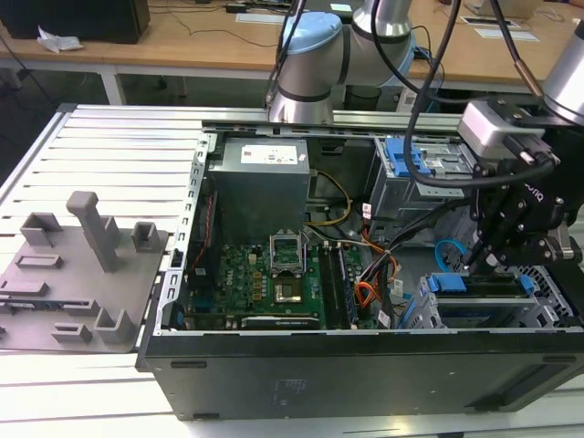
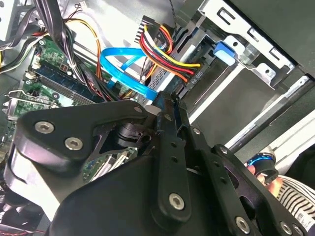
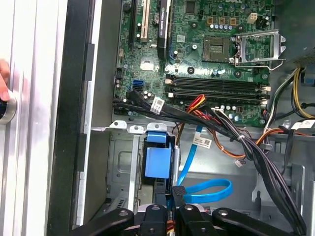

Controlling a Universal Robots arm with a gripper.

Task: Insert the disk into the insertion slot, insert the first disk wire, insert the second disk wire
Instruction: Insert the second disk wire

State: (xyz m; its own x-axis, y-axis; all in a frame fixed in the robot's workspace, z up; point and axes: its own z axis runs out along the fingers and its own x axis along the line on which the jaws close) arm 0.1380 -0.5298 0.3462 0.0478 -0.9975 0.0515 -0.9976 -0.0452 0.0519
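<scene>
Gripper [image 1: 478,257] fingers pinched nearly closed at the insertion slot [image 1: 538,306]; any grasp is unclear.
First wrist view shows the second disk wire [image 3: 206,189] looping light-blue; exterior view shows the disk [image 1: 484,285] seated at four o'clock.

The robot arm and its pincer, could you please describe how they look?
The arm has silver tubes and light-blue joint caps, with black cables draped alongside. Its pincer is matte black, built of bolted linkage plates with silver screws, under a grey wrist block.

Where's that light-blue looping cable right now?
In the exterior view the blue cable loops inside the computer case toward the view's right, just beside the gripper and above the drive cage.
</scene>
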